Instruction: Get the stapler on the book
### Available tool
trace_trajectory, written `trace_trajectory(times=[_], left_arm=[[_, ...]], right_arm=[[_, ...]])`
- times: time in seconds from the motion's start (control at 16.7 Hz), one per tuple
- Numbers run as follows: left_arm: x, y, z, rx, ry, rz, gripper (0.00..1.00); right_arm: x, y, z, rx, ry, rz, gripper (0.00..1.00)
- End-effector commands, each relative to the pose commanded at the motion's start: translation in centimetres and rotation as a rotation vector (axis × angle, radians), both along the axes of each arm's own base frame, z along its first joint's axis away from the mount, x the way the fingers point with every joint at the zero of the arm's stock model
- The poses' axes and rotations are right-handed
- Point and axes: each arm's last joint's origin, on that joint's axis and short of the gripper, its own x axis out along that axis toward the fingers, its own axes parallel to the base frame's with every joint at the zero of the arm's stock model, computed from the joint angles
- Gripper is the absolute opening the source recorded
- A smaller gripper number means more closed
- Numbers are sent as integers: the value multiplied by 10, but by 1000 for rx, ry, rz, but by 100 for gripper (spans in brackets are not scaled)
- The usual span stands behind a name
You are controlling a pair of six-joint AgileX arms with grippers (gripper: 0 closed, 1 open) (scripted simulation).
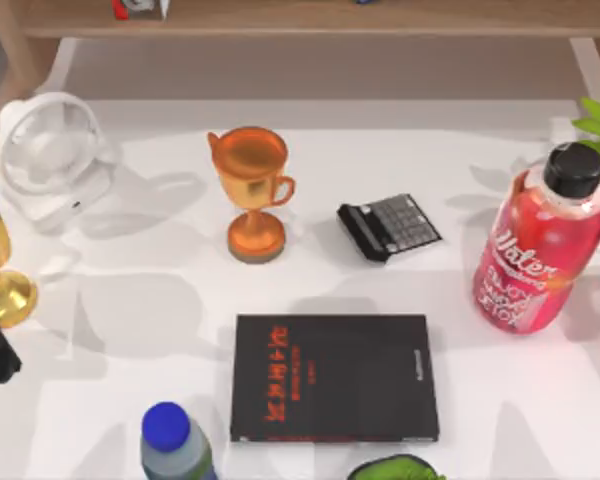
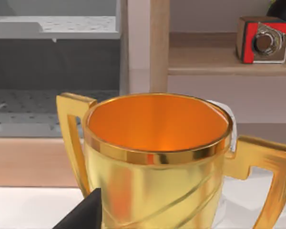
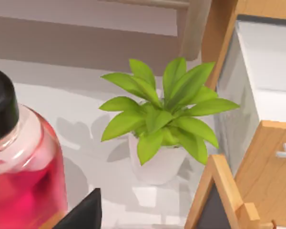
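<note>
Top view had the book [image 1: 335, 377] flat at the tabletop's [image 1: 130, 310] front centre, and the stapler [image 1: 390, 227] lay well apart behind it, slightly right, long axis slanted left-right. By my read it sat right of centre, nearer the right arm, so that arm suited the pick. Jaw state: could not tell for either arm.
</note>
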Motion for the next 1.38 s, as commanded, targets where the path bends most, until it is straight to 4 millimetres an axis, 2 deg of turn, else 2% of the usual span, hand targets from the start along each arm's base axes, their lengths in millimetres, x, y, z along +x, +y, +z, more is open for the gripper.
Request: trace_trajectory(times=[0.18,0.36,0.48,0.6,0.78,0.96,1.14,1.26,1.38], left_arm=[[0,0,0,0,0,0,100],[0,0,0,0,0,0,100],[0,0,0,0,0,0,100],[0,0,0,0,0,0,100],[0,0,0,0,0,0,100],[0,0,0,0,0,0,100],[0,0,0,0,0,0,100],[0,0,0,0,0,0,100],[0,0,0,0,0,0,100]], right_arm=[[38,-11,45,-29,170,-19,100],[95,-32,81,-44,339,-47,100],[140,-52,93,-46,448,-64,100],[187,-76,94,-43,549,-75,100],[249,-116,75,-36,689,-76,100],[295,-151,38,-36,822,-51,100],[324,-175,-9,-44,950,1,100],[335,-181,-37,-55,1024,47,100],[342,-181,-57,-70,1072,92,100]])
